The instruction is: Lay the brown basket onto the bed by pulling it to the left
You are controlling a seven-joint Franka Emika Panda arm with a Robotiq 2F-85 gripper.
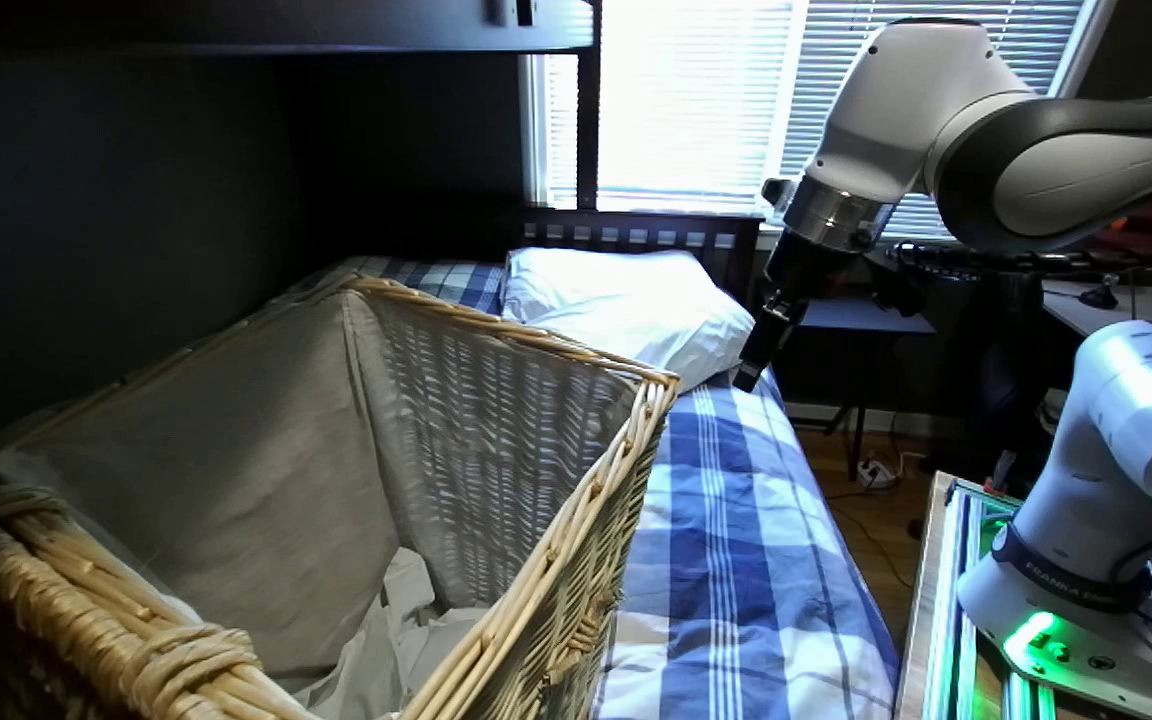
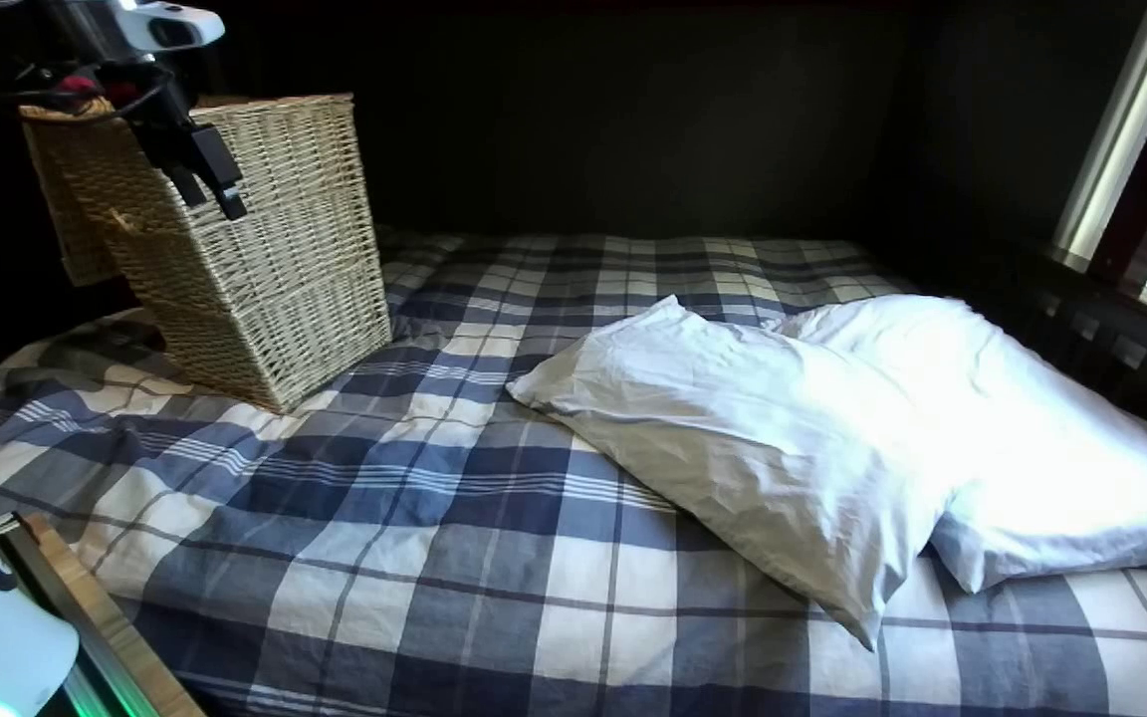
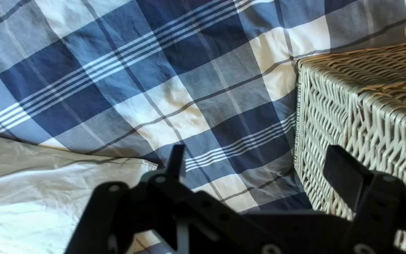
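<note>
The brown basket [image 1: 456,450] stands upright and open-topped on the bed [image 1: 726,540], with its pale lining showing inside. In an exterior view the basket [image 2: 285,259] shows its woven outer sides on the plaid bed [image 2: 454,518], and a woven flap hangs at its far left. My gripper [image 2: 213,199] is pointing down in front of the basket there; it also shows in an exterior view [image 1: 749,372], to the right of the rim. In the wrist view the gripper [image 3: 256,164] is open with nothing between its fingers. The right finger overlaps the basket [image 3: 330,106]; contact cannot be told.
White pillows [image 2: 733,428] lie on the bed near the headboard [image 1: 636,230]; one pillow [image 3: 41,201] shows lower left in the wrist view. An upper bunk [image 1: 386,25] hangs overhead. A dark wall [image 2: 633,129] stands behind the bed. The robot base [image 1: 1076,600] stands beside the bed.
</note>
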